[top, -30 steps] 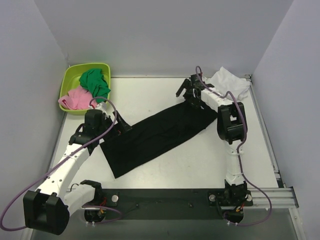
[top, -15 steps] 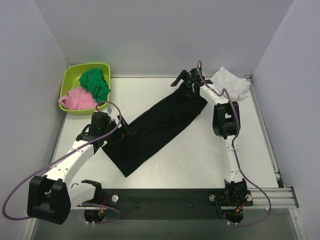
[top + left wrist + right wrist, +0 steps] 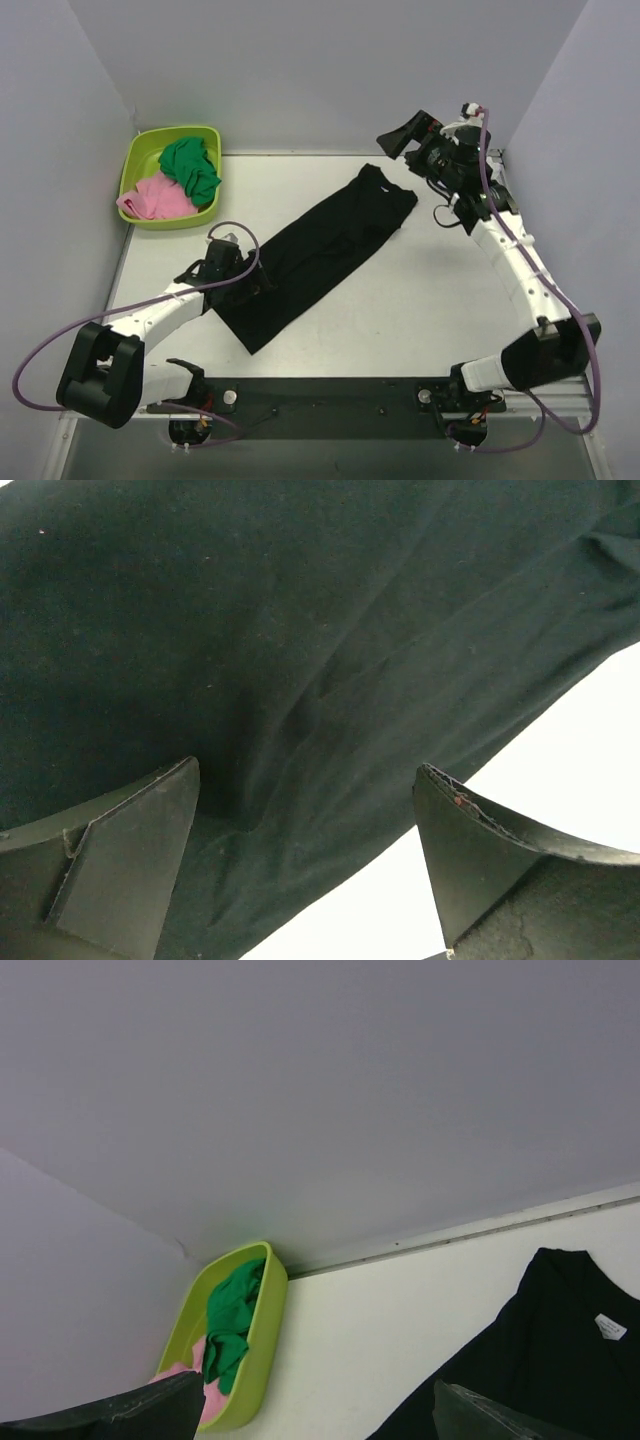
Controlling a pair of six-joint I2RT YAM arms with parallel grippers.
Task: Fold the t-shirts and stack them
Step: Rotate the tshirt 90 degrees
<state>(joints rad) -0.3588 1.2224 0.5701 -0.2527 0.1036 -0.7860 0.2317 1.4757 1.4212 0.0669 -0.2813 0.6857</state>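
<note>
Seen from above, the black t-shirt [image 3: 310,255] lies in a long slanted strip on the table [image 3: 420,300]. The left gripper [image 3: 255,280] is spread wide at the strip's near end. The right gripper [image 3: 398,138], also spread, is up in the air beyond the collar.

Left wrist view: parted fingers [image 3: 130,860] straddle the dark cloth.

Right wrist view: the shirt's collar lies low and to the right, apart from the spread fingers.

readable text: none | black t-shirt [image 3: 560,1360] neck label [image 3: 610,1326]: print illegible

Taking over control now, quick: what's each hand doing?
Left hand: open, holding nothing, low over the black t-shirt.
Right hand: open, holding nothing, raised clear of the shirt.
</note>
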